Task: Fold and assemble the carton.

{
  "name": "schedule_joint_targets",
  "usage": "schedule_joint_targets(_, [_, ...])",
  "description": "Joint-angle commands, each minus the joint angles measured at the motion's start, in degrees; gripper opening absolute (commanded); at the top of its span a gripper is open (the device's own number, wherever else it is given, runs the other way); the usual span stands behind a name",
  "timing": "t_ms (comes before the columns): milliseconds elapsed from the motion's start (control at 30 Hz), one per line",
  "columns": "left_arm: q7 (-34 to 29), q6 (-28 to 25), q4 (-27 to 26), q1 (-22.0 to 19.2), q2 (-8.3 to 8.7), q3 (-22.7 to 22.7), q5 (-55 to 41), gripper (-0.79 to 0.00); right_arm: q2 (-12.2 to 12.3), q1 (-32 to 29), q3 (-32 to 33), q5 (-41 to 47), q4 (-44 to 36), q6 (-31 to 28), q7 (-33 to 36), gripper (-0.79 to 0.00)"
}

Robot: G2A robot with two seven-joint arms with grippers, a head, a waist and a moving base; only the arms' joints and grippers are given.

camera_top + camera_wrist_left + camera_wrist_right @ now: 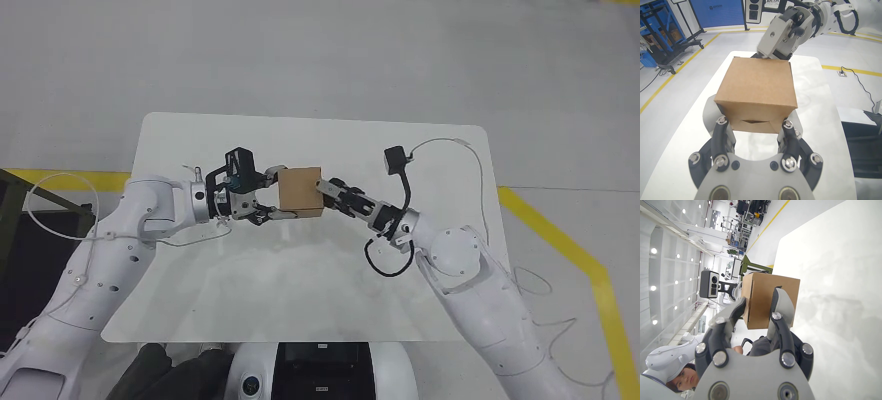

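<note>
One carton (300, 190), two grippers: left gripper (752, 113) clamps one end, right gripper (760, 296) touches the opposite end's edge.

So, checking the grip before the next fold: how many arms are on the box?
2. The left arm has its jaws around one end of the box; the right arm touches the opposite end.

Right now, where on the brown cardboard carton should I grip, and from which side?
Probably pinch the brown cardboard carton across its two parallel side walls at the tucked end, approaching end-on as the left gripper does; the right gripper occupies the far end.
</note>
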Motion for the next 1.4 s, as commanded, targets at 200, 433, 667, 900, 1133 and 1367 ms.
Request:
schedule_joint_targets(200, [-0.01,-0.15,0.06,0.08,-0.19,-0.26,-0.13,-0.413,0.18,-0.85,1.74,0.81,-0.48,-0.99,-0.70,-0.348])
schedule_joint_targets(433, [-0.52,-0.11,0.39,0.07,-0.34,-0.51,-0.44,-0.406,0.60,-2.40,5.31,2.43,-0.37,-3.87,-1.85,0.000])
schedule_joint_targets(667, [-3.43,0.40,0.79,-1.13,-0.81,1.07,-1.07,-0.400,1.13,-3.37,8.20,0.60,1.63,-12.19,-1.25,0.000])
schedule_joint_targets(900, [-9.41,1.06,0.68,-4.81,-2.02,6.06,-1.93,-0.345,1.48,-3.90,9.51,-1.56,3.34,-24.50,-0.69,0.000])
schedule_joint_targets(1133, [-17.96,4.66,2.04,-9.01,-3.73,12.47,0.08,-0.271,1.90,-5.54,11.61,-1.45,2.27,-29.49,-1.31,0.000])
schedule_joint_targets(1367, [-24.33,9.34,5.00,-12.27,-5.58,17.77,2.48,-0.203,2.39,-7.07,13.81,-1.02,1.36,-30.67,-1.34,0.000])
